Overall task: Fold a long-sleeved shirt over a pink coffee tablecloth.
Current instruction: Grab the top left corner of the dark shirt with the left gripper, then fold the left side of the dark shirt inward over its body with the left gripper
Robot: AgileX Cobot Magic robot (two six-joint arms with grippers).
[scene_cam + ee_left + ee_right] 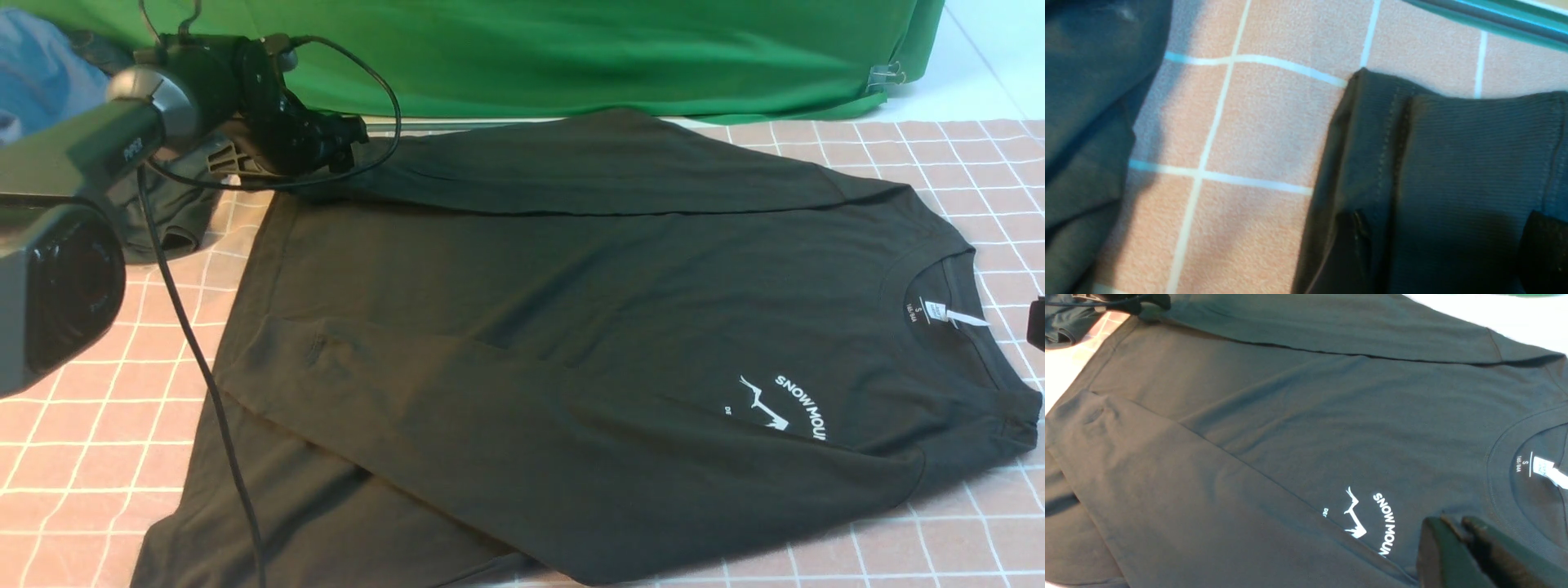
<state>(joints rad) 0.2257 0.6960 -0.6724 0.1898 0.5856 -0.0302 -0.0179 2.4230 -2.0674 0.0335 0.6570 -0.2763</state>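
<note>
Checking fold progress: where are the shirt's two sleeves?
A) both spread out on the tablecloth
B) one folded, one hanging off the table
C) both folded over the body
C: the far sleeve and near sleeve both lie over the body of the long-sleeved shirt, the near one overlapping the logo.

Pink checked tablecloth (939, 163) spread flat; black long-sleeved shirt (571, 327) on it, dark garment (184, 216) far-left.

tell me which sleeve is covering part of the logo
The near sleeve, crossing the chest onto the logo; the far sleeve lies along the far edge.
</note>
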